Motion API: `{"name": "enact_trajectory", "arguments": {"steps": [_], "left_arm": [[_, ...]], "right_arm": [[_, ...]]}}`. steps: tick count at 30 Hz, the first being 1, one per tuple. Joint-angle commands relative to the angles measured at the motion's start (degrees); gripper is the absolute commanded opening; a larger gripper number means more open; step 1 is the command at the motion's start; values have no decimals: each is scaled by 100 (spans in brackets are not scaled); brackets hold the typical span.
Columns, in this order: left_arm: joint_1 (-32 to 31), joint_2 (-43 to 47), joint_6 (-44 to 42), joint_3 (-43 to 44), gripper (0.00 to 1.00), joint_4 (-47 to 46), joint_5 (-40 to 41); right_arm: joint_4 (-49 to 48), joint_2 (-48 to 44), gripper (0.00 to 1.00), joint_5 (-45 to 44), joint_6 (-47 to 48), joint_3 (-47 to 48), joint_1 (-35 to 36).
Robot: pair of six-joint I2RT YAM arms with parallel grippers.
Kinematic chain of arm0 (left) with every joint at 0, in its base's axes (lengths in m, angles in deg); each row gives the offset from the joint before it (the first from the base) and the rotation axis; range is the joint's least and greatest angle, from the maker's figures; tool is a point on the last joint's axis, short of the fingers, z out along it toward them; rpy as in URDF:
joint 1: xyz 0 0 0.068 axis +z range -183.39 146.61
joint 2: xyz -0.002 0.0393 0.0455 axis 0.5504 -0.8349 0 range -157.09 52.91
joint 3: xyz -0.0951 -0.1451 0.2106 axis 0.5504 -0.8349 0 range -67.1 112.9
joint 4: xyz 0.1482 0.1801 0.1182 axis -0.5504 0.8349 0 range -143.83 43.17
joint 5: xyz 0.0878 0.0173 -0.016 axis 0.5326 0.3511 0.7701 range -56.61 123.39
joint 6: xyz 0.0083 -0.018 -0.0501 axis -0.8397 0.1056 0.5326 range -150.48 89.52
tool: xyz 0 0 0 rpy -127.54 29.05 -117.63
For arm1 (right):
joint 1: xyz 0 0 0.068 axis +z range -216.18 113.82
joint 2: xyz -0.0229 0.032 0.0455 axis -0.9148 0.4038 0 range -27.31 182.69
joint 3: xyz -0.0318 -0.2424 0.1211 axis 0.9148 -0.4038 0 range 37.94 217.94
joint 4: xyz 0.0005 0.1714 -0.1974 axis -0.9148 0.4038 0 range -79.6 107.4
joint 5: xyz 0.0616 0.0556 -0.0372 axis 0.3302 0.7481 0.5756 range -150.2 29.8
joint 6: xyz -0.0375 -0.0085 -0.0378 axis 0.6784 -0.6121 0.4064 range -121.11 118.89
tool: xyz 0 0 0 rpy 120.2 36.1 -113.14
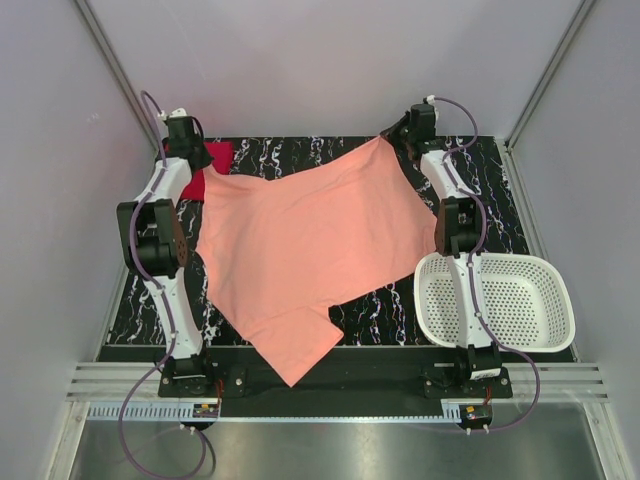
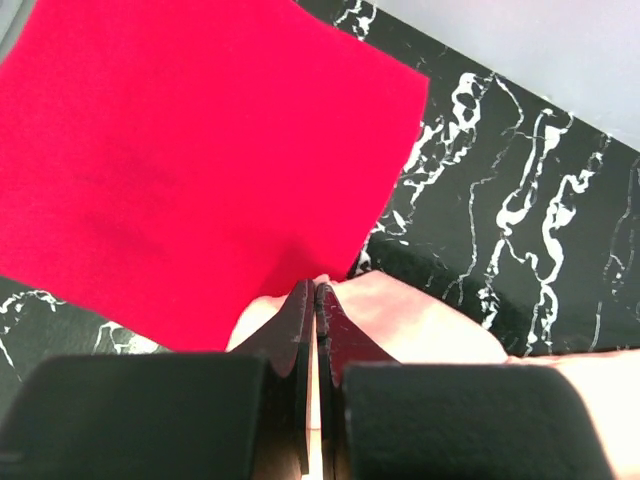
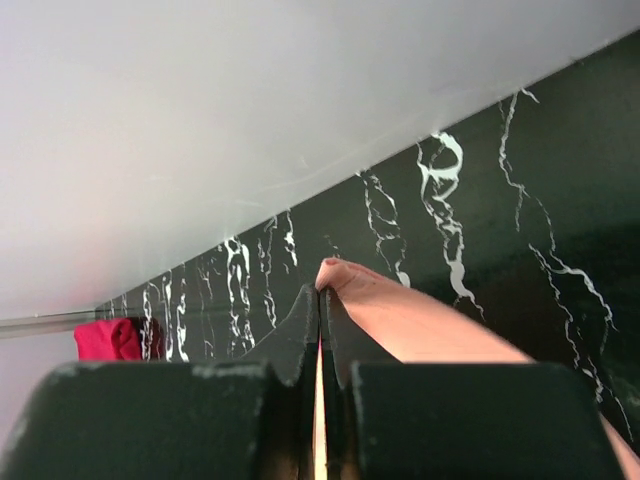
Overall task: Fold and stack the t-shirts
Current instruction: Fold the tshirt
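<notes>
salmon t-shirt (image 1: 300, 250) diagonal, far-right to near-left

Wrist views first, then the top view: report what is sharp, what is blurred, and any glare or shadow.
Left wrist: red t-shirt and marble table sharp, evenly lit; left gripper housing soft and dark near the lens. Right wrist: marble veins crisp, right gripper blurred up close, wall pale and featureless. Top external: soft even light, no glare on the salmon t-shirt.
</notes>
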Motion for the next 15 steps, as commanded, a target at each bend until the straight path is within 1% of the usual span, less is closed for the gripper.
{"name": "enact_trajectory", "arguments": {"steps": [1, 3, 5, 6, 7, 10, 11, 13, 15], "left_arm": [[-165, 434, 111, 110, 0, 433, 112], [-332, 803, 128, -74, 0, 558, 201], [-490, 1093, 198, -548, 0, 637, 403], [-490, 1425, 225, -889, 0, 681, 534], [-621, 1567, 277, -1040, 0, 716, 596], [-745, 2174, 576, -1541, 0, 717, 641], [-815, 2297, 672, -1830, 0, 699, 667], [-886, 2596, 708, -1981, 0, 839, 754], [-904, 2772, 805, -2166, 0, 962, 808]], "right_arm": [[426, -110, 0, -87, -82, 331, 5], [603, -197, 0, -104, -108, 288, -12], [770, -294, 0, -61, -100, 244, -21], [971, -303, 0, -26, -91, 279, -30], [1060, -312, 0, 9, -73, 305, -30], [1324, -461, 0, 89, -3, 200, -65], [1377, -514, 0, 89, 23, 78, -74], [1588, -698, 0, 115, 59, -19, -91], [1632, -882, 0, 115, 111, -353, -118]]}}
